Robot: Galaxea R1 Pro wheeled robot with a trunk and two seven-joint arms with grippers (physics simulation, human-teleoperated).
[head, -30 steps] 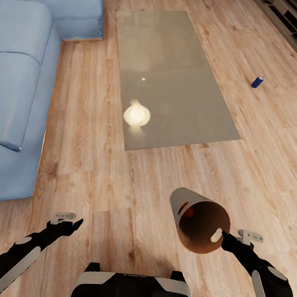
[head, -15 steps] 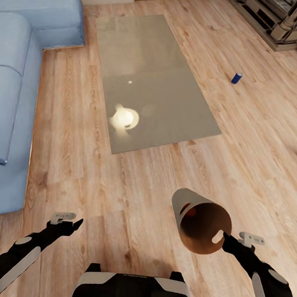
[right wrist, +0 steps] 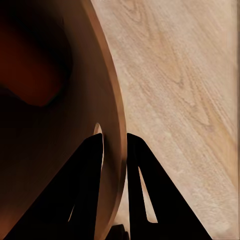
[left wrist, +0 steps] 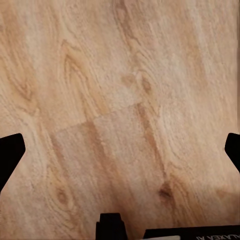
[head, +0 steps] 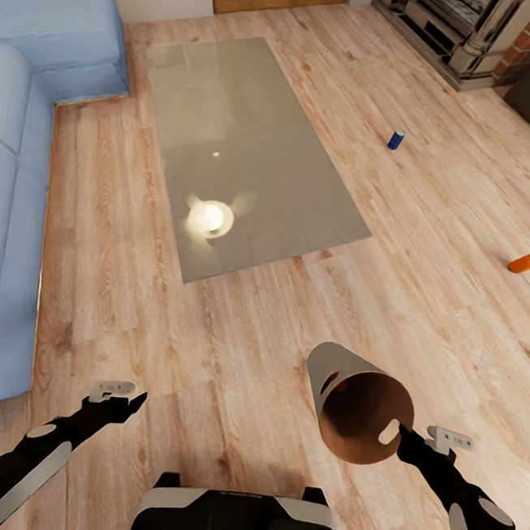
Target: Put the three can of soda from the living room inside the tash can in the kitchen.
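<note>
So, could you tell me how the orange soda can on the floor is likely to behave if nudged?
The orange soda can seems to lie on its side on the smooth wood floor, so it would probably roll. It looks small, so likely light.

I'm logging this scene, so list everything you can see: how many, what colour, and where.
soda cans: two on the floor; blue can upright right of the table, orange can lying near the right edge
trash can: one, grey-beige outside, copper-brown inside, held tilted above the floor, mouth toward the camera
glass table: one, greyish, centre, reflecting a lamp
sofa: one, blue, left side
fireplace: one, metallic, brick beside it, top right
floor: light wood planks
left tool: black, low left, open, holding nothing
right tool: black, low right, fingers clamped either side of the trash can's rim
</note>
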